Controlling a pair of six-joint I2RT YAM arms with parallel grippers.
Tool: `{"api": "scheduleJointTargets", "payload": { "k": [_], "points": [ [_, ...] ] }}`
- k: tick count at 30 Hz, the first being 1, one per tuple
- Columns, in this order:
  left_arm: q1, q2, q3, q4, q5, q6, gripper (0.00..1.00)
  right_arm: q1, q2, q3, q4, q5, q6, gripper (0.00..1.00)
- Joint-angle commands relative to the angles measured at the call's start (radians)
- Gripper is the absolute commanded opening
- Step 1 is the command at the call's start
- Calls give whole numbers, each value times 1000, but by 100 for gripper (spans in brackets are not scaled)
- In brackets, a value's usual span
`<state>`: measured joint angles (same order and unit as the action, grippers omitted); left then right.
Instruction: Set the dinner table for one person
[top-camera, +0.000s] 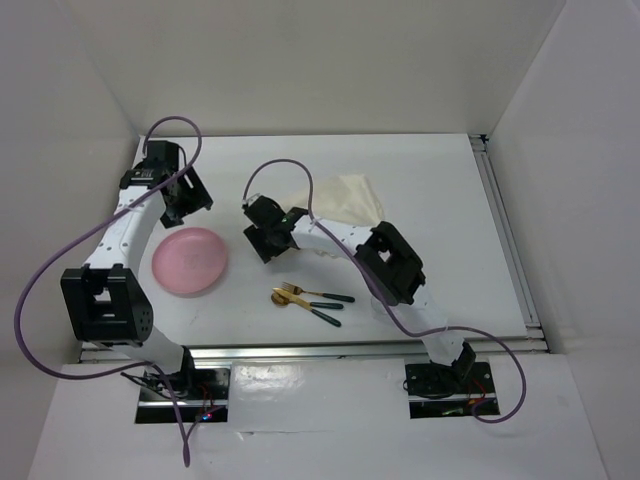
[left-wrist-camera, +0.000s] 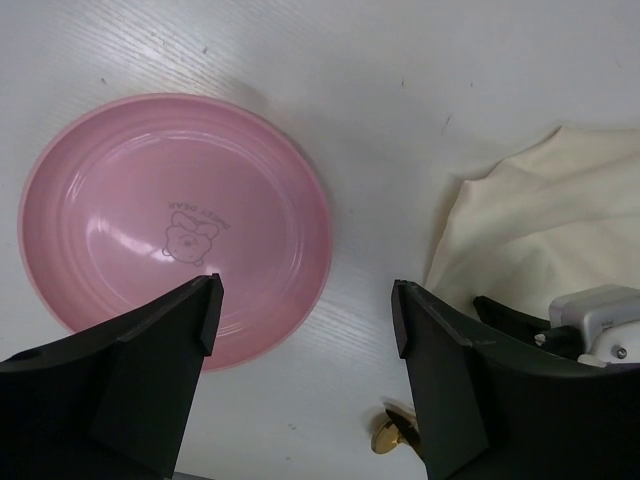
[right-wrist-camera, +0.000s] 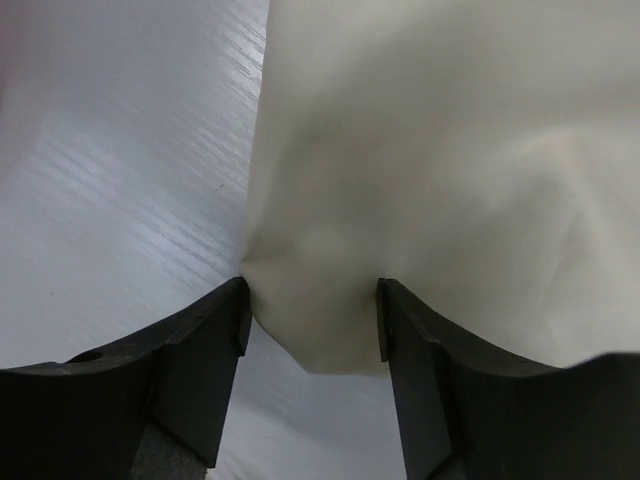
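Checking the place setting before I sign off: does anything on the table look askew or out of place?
The cream cloth lies rumpled at the far side, one corner between the jaws of the right gripper. The fork and spoon lie slanted together, apart from the pink plate.

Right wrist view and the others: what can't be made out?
- Right wrist: the cloth's full outline; too close to tell.
- Top: cutlery types, too small.
- Left wrist: cutlery nearly all hidden by a finger of the left pincer and the bottom edge.
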<state>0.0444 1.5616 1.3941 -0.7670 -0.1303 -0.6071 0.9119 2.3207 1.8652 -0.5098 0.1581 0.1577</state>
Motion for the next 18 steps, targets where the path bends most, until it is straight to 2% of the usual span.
{"api": "scheduleJointTargets", "payload": {
  "k": [1,4,5,8,9,10,13,18],
  "points": [
    [18,-46,2,-5,52,1,86,19,6,28,-22,53,-9,62],
    [28,-46,-7,-5,74,1,86,28,6,2,-22,84,0,51],
    [37,-46,-7,4,84,1,86,28,6,2,-22,93,0,40],
    [37,-46,-17,5,103,1,86,28,17,23,-38,124,0,22],
    [37,-37,-17,5,103,1,86,28,17,49,-50,124,0,9],
    [37,-37,-17,14,116,10,86,28,17,67,-59,124,-9,2],
    [37,-37,-17,23,153,47,86,18,-3,159,-91,100,-18,0],
    [25,-28,-6,47,238,93,86,-97,-135,239,-91,-21,-27,0]
  ]
}}
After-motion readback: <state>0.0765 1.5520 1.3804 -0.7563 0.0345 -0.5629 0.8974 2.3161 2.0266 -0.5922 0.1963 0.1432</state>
